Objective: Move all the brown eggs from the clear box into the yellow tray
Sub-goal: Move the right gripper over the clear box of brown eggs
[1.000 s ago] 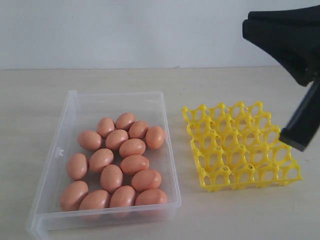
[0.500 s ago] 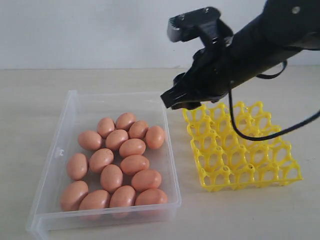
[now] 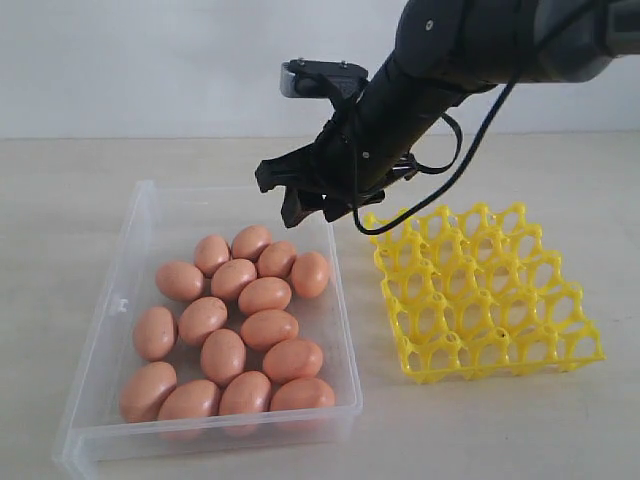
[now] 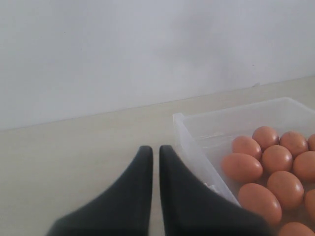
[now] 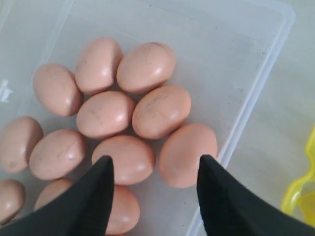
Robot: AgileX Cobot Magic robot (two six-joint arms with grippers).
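Your right gripper (image 3: 300, 200) hangs spread-jawed over the smooth orange-brown eggs (image 3: 264, 296) clustered in the shallow clear plastic box (image 3: 180, 215) at left, ready to straddle one for the empty yellow lattice tray (image 3: 440, 300) at right

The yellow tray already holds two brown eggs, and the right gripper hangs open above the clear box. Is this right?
No. The exterior view shows the yellow tray empty; all brown eggs lie in the clear box. The rest holds.

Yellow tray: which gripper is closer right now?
Right. The right gripper hovers open over the clear box's far end, near the yellow tray's corner. The left gripper sits shut outside the box's opposite side, out of the exterior view.
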